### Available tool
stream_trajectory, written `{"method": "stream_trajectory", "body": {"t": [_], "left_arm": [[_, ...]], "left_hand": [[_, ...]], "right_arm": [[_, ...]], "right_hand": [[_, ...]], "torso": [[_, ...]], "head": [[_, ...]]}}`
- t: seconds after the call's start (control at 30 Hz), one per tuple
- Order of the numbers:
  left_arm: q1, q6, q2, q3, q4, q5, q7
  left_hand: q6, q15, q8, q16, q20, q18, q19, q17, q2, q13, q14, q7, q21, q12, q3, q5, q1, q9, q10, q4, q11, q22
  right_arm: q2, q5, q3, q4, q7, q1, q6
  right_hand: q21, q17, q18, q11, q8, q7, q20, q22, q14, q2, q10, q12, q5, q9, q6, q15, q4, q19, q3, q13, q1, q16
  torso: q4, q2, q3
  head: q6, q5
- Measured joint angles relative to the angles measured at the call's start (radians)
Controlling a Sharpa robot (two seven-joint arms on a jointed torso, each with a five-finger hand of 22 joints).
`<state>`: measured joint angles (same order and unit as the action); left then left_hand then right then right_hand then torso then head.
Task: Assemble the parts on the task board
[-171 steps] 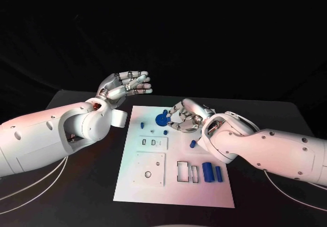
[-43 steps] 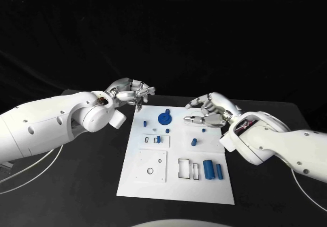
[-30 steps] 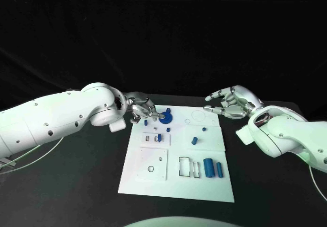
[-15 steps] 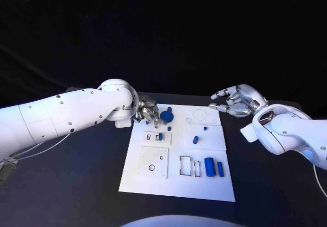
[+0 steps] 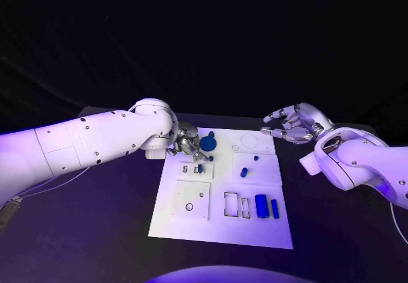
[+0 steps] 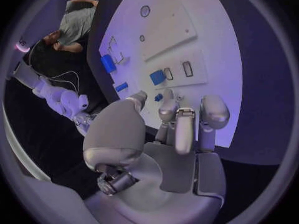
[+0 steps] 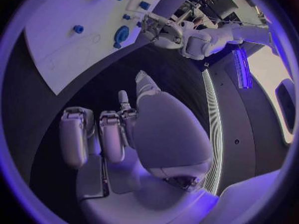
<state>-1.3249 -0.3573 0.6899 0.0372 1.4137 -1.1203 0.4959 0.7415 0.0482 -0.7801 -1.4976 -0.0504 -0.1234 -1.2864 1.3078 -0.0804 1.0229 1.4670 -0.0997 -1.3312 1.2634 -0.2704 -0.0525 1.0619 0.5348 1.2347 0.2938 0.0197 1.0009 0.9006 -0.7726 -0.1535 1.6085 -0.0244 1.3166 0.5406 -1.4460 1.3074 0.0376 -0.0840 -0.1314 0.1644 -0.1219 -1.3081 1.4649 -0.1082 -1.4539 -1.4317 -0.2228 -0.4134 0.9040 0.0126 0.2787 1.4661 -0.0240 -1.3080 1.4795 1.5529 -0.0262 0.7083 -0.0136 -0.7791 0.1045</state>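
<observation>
**Q:** Where are the parts, and how is each likely to handle?

**A:** All lie on the task board [image 5: 255, 230], the white plate in the middle of the counter [image 5: 111, 236]. A round blue disc part [image 5: 207, 142] sits near the board's far left corner. A small blue peg [image 5: 244, 173] lies near the board's middle. Two blue blocks [image 5: 261, 206] stand side by side toward the near right corner, beside the empty rectangular slots [image 5: 229, 203]. Judging by size and finish, the parts are light, rigid, moulded pieces with smooth faces, so they may slip under a loose pinch. None looks fragile.

**Q:** Where should each be gripped?

**A:** Probably across opposite flat sides for the blocks and at mid-length for the peg. The disc is best taken by its rim or raised centre. A fingertip pinch suits all of them, since they are too small for the full palm.

**Q:** What is the state of the left hand?

**A:** The left hand [image 5: 187, 144] is low over the board's far left corner, fingers curled down just beside the disc. In the left wrist view the fingertips [image 6: 169, 109] are near a small blue piece [image 6: 167, 95], but whether they hold it cannot be told.

**Q:** And the right hand?

**A:** The right hand [image 5: 293, 124] hovers off the board's far right corner, fingers spread and holding nothing.
</observation>
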Motion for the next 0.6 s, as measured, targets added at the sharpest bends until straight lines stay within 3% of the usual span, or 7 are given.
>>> {"method": "stream_trajectory", "body": {"t": [0.2,0.6], "left_arm": [[0.000,-0.024,-0.012,0.012,-0.011,0.002,0.004],[0.002,-0.052,-0.026,0.019,-0.022,0.002,0.008]], "left_hand": [[0.000,0.000,0.000,0.000,0.000,0.000,0.000,0.000,0.000,-0.001,0.000,0.000,0.000,0.000,0.000,0.000,0.000,0.000,0.000,0.000,0.000,0.000],[0.000,-0.004,0.004,0.000,0.000,0.000,0.000,0.000,0.000,-0.008,-0.004,0.000,0.000,0.000,0.000,0.000,0.000,-0.001,-0.004,0.000,0.004,0.001]], "right_arm": [[0.000,-0.003,0.000,0.000,0.003,0.000,0.000],[0.000,-0.008,0.000,0.001,0.007,0.000,0.000]], "right_hand": [[0.000,0.000,0.000,0.000,0.000,0.000,0.000,0.000,0.000,0.000,0.000,0.000,0.000,0.000,0.000,0.000,0.000,0.000,0.000,0.000,0.000,0.000],[0.000,0.000,0.000,0.000,0.000,0.000,0.000,0.000,0.000,0.000,0.000,0.000,0.000,0.000,0.000,0.000,0.000,0.000,0.000,0.000,0.000,0.000]], "torso": [[-0.0006,0.000,-0.0001],[-0.0001,-0.001,-0.0009]], "head": [[-0.001,0.002],[-0.004,0.005]]}}
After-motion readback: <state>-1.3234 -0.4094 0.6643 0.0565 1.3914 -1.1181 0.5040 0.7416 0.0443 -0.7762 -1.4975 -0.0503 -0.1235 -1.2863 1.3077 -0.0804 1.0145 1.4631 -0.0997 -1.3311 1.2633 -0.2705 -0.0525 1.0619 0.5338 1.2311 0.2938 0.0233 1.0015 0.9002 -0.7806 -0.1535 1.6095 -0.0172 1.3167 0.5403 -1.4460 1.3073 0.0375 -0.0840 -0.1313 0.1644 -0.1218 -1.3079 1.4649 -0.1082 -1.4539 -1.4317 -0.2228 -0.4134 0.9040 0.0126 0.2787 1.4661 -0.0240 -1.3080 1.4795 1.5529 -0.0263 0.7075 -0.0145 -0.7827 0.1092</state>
